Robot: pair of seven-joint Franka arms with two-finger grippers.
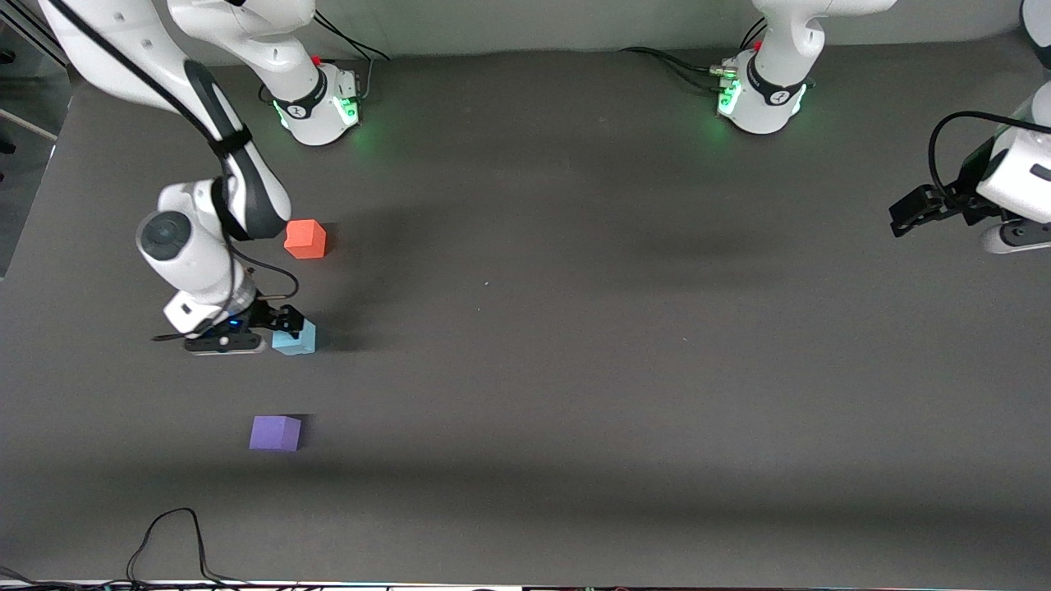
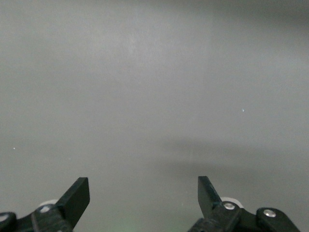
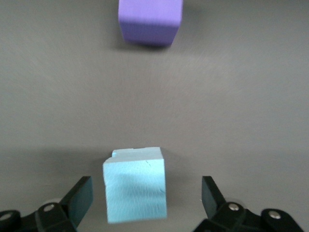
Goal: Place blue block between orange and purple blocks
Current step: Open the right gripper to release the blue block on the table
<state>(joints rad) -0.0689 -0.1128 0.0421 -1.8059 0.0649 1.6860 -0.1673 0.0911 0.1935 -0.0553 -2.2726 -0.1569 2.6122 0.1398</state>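
The light blue block (image 1: pixel 294 338) sits on the table between the orange block (image 1: pixel 305 239) and the purple block (image 1: pixel 275 433), roughly in line with them. My right gripper (image 1: pixel 279 322) is low over the blue block, open, its fingers apart on either side of the block and clear of it. In the right wrist view the blue block (image 3: pixel 135 189) lies between the open fingers (image 3: pixel 79 197) with gaps on both sides, and the purple block (image 3: pixel 150 20) lies farther off. My left gripper (image 1: pixel 903 215) waits open and empty at the left arm's end of the table (image 2: pixel 144 193).
A black cable (image 1: pixel 168 538) loops on the table near the front edge, nearer the camera than the purple block. The two arm bases (image 1: pixel 320 103) stand along the back edge.
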